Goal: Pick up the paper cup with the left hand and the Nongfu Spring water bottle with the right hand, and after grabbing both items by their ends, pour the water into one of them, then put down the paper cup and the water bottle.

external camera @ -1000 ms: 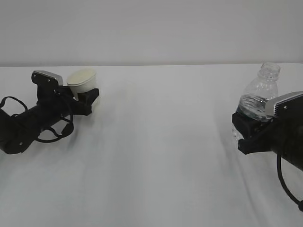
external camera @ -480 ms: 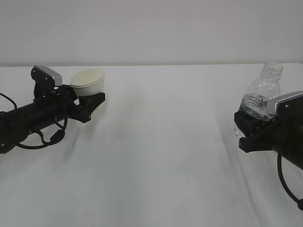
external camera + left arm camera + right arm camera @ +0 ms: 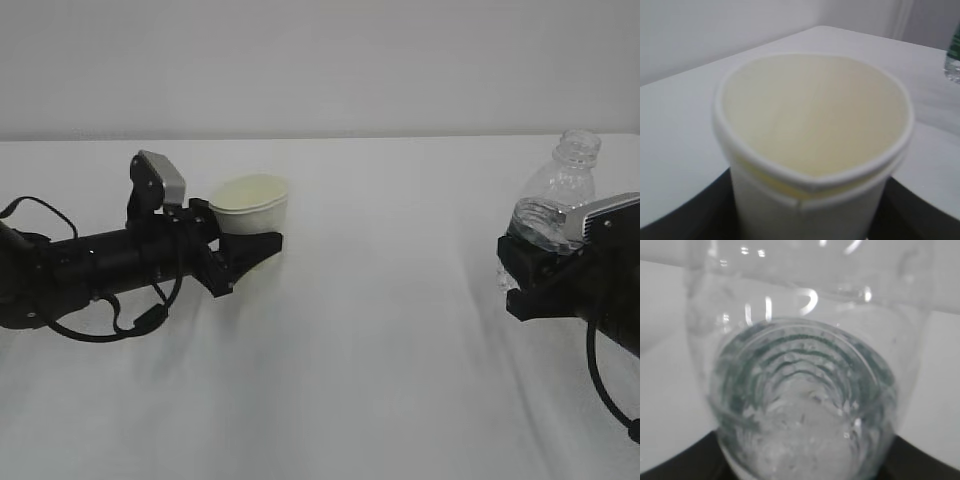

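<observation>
On my exterior feed the left hand (image 3: 243, 250), the black arm with looping cables and a grey camera block on its wrist, reaches along the white table (image 3: 360, 340) towards the middle. Its two black fingers are closed around the lower part of the small off-white paper cup (image 3: 250, 203), tapered, with a rolled rim and a cream inside. The cup stands nearly upright in the grip, mouth up. I see a shadow under the fingers, but from this angle I cannot tell whether the cup's base is clear of the table or resting on it. On the left wrist feed the paper cup (image 3: 812, 145) fills the picture; its rim is squeezed a little out of round, and its inside looks dry.

At the right edge, the right hand (image 3: 520, 280), a black arm with a light grey camera block, grips the small clear ribbed plastic bottle (image 3: 555, 200) around its lower body. The bottle stands upright with its capless neck on top, well apart from the cup. On the right wrist feed the bottle (image 3: 805, 405) is pressed between the dark jaws at the bottom corners, and the water (image 3: 800, 440) sits low in it, with small bubbles and green rings showing through the plastic.
</observation>
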Robot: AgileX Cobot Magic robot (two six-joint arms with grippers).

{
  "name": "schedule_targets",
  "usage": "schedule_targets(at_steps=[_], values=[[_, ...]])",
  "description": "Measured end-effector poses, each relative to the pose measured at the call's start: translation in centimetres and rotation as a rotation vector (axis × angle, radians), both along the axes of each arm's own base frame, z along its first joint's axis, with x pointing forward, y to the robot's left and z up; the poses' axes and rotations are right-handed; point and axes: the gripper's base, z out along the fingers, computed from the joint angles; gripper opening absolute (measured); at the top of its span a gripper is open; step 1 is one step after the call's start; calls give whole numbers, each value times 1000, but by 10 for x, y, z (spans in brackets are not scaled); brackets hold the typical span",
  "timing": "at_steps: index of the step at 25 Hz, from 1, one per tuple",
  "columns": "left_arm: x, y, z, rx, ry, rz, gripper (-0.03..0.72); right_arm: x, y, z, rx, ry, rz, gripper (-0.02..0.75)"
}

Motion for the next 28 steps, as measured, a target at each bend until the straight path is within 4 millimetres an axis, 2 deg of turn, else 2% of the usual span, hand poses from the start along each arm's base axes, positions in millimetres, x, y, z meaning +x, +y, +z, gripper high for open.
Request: schedule_targets(at_steps=[4,8,20,28], values=[[-13,-28,0,1,1,-85,463,1,-2,0,6,1,-30,366],[-22,-46,0,1,1,-137,463,1,-3,0,7,1,-38,366],[-38,-71,0,-16,35,-206,462,1,-3,0,-46,-16,-22,366],[-59,-97,-1,-2,29,-318,462,1,-3,0,-60,-21,-18,365]])
